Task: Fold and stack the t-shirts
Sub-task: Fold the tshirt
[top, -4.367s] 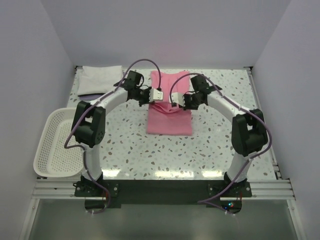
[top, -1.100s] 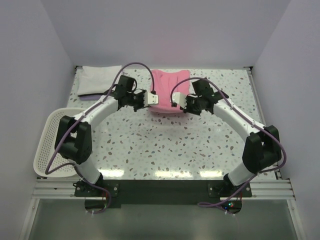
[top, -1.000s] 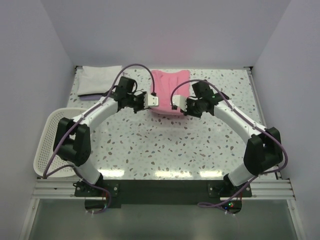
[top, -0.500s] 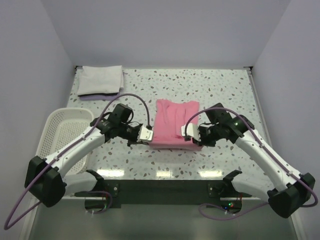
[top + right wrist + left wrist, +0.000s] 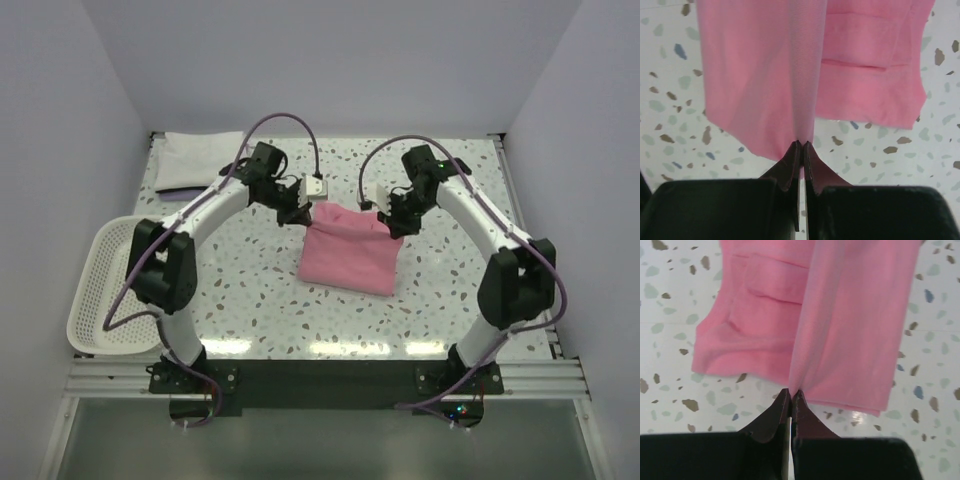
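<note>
From above, we see the pink t-shirt [image 5: 348, 257] at the centre of the tabletop [image 5: 262, 292]. It is a partly lifted, rumpled bundle with no clear long axis. The left end effector [image 5: 307, 207] and right end effector [image 5: 386, 214] each pinch a side edge partway along. The white t-shirt [image 5: 200, 160] lies folded at 10 o'clock. In the left wrist view, closed fingers [image 5: 780, 412] clamp a pink fold, and the right wrist view shows the same.
</note>
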Robot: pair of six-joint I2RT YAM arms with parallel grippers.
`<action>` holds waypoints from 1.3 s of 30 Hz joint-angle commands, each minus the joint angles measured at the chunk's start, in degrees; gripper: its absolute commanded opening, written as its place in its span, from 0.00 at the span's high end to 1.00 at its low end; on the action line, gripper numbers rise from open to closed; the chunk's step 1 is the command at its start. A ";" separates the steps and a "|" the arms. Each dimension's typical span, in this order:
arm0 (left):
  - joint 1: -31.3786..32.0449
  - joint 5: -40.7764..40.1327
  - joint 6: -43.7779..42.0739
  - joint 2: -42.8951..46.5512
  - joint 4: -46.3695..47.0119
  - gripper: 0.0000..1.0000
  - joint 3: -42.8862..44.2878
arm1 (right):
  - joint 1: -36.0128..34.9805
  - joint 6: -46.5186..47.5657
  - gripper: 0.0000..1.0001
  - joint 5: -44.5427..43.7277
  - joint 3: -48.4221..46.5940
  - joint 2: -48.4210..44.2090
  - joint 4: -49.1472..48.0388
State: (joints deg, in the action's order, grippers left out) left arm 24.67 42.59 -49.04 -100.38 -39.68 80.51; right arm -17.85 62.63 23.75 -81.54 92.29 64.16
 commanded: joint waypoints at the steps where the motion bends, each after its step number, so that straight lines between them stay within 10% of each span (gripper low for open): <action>1: -2.95 0.74 -0.10 -8.67 0.83 1.00 10.24 | 1.76 3.72 1.00 0.60 -6.43 9.02 -3.34; 8: -3.57 -0.05 3.67 -25.56 1.01 0.98 21.44 | 3.17 1.09 1.00 -0.02 -15.67 28.20 -7.99; 13: -2.52 -0.75 3.95 -24.52 2.15 0.98 12.24 | 2.47 0.04 1.00 -1.33 -10.58 30.14 -15.28; 21: -1.29 5.39 5.71 -5.20 6.54 1.00 -17.79 | -3.68 -3.47 1.00 2.26 9.36 16.12 -17.58; 28: -0.58 3.64 6.07 6.15 7.43 0.93 -27.33 | -4.65 -9.28 1.00 8.51 23.60 1.08 -14.77; 32: -0.41 6.45 7.11 13.42 9.60 0.57 -28.56 | -3.61 -11.55 0.53 9.20 18.89 -0.01 -7.07; 39: 7.05 1.01 3.96 15.31 15.16 0.54 -22.78 | 0.71 -24.20 0.48 19.66 3.15 9.74 -2.01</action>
State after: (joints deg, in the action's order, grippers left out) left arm 28.18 45.36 -42.68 -84.07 -29.19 53.74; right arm -17.41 47.22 36.47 -74.76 98.76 59.83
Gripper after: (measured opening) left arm 0.457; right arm 0.541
